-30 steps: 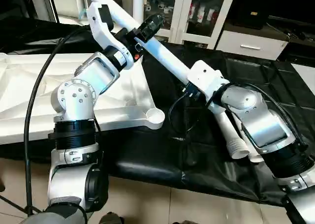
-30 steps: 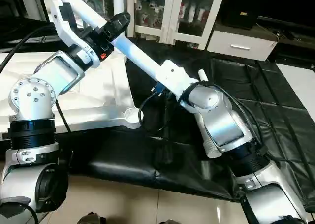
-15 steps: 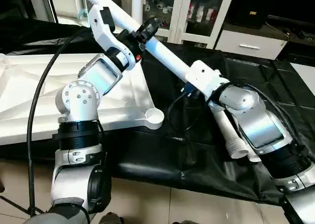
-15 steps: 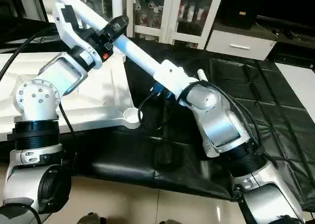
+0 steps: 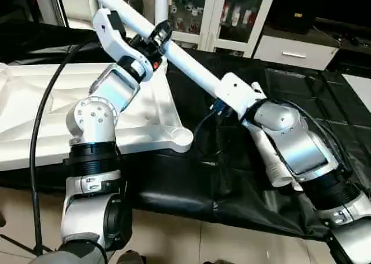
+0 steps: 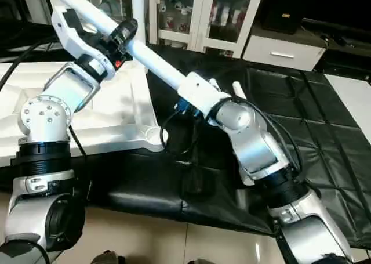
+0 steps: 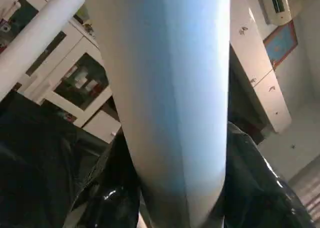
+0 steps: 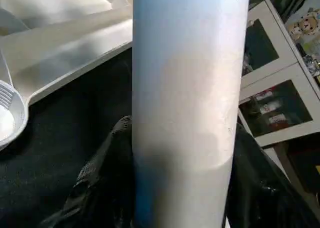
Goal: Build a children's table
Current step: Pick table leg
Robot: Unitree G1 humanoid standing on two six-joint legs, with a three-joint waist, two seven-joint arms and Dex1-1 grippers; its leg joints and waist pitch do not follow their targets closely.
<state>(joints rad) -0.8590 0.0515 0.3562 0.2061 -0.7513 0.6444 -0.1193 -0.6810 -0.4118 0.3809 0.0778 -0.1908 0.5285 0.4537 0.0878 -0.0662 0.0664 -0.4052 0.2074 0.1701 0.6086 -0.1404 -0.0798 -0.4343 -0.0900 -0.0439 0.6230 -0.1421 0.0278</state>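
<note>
Our right gripper (image 5: pixel 223 96) is clamped around the lower middle of a leg (image 5: pixel 185 61), and the right wrist view shows the tube running straight up between its dark fingers (image 8: pixel 100 188), so this arm carries the weight. Our left gripper (image 5: pixel 155 36) sits higher on the same leg; the left wrist view shows the tube sitting between its fingers (image 7: pixel 120 188), but we cannot tell whether they have actually clamped on it. Two holds along one long tube give us control of both its angle and its aim, which we judge is the point: the leg hangs slanted in the air, well above the desk (image 5: pixel 191 177), its upper end toward the cabinet (image 5: pixel 232 14). The top (image 5: pixel 35 119) lies underside up to our left, its corner socket (image 5: pixel 182 137) open and empty just below the leg. Spare legs (image 5: pixel 272 165) lie under our right forearm.
</note>
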